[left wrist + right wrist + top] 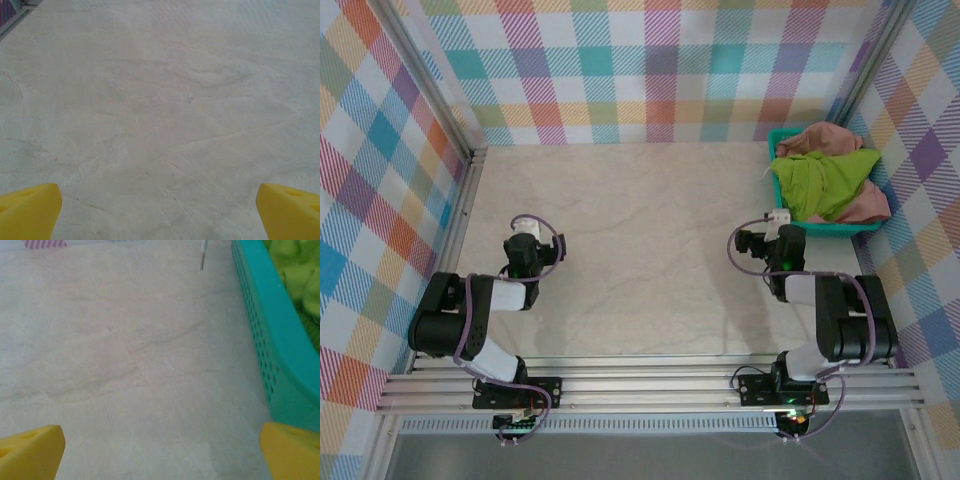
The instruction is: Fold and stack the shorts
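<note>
The lime green shorts (830,180) lie crumpled in the teal basket (260,315) at the far right of the surface (640,230), heaped over the salmon pink shorts (825,137), which spill past the rim at the back and at the near right corner. Both pairs look light, limp and quick to bunch, so a pinch on a raised fold of the green pair seems the soundest hold (a waistband would be better, but I cannot pick one out). A thin pale cord (202,257), probably a drawstring, dangles outside the basket's left wall and could snag. The right tool (160,452) hovers just beside that wall, jaws wide and empty; the left tool (160,212), equally wide, hangs over bare surface well apart. The mesh wall bars a level approach, so a reach over the rim looks necessary.
</note>
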